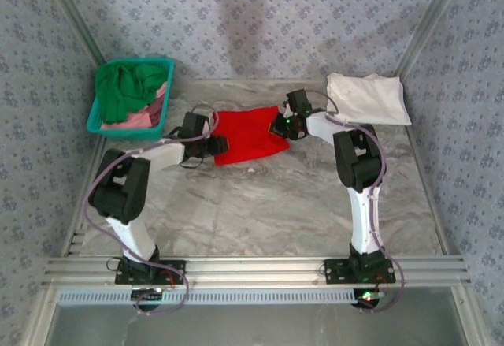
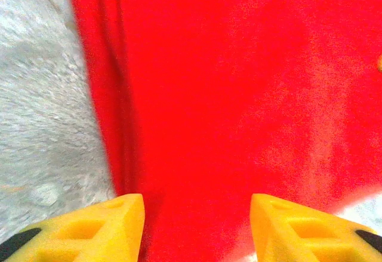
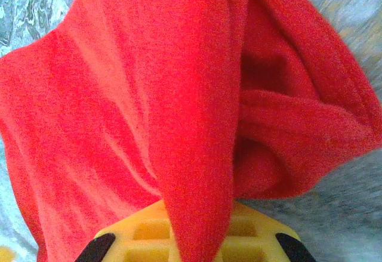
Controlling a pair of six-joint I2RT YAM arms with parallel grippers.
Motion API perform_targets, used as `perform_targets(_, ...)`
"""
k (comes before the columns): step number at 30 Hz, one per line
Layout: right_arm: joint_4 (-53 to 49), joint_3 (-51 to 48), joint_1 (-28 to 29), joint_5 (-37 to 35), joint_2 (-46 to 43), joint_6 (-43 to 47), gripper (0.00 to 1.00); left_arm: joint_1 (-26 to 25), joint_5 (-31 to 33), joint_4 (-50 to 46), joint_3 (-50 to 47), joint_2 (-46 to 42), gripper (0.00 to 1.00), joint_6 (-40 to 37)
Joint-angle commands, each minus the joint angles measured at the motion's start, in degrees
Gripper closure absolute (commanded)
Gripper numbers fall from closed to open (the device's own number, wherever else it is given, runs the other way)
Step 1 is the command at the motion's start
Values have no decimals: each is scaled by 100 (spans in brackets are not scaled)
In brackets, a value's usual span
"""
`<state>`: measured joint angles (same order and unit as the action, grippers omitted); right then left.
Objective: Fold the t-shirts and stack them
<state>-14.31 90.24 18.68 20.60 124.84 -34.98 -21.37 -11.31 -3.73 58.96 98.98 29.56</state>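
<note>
The teal basket (image 1: 126, 134) holds a green t-shirt (image 1: 122, 86) (pink one (image 1: 146, 116) beneath).

The top view is bright and even, with a soft gray shadow on the back wall (image 1: 236, 15), upper middle. Both wrist views are blurry; the red t-shirt (image 2: 239, 95) glows and the table (image 2: 42, 125) looks smeared.
</note>
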Motion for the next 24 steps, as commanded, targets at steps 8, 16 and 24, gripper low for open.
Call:
perform_targets(8,-2262,2351,-700,-1274,591,2457,100,10,912,-387,-626,-2278,33,-164)
perform_targets(16,-3045,3841,-771,-2069,873,3644,100,-25,573,-474,-591,-1935,31,-266)
perform_targets(24,-3730,5377,-969,-3182,1238,4777,100,-91,393,-445,-391,-1722,30,-385)
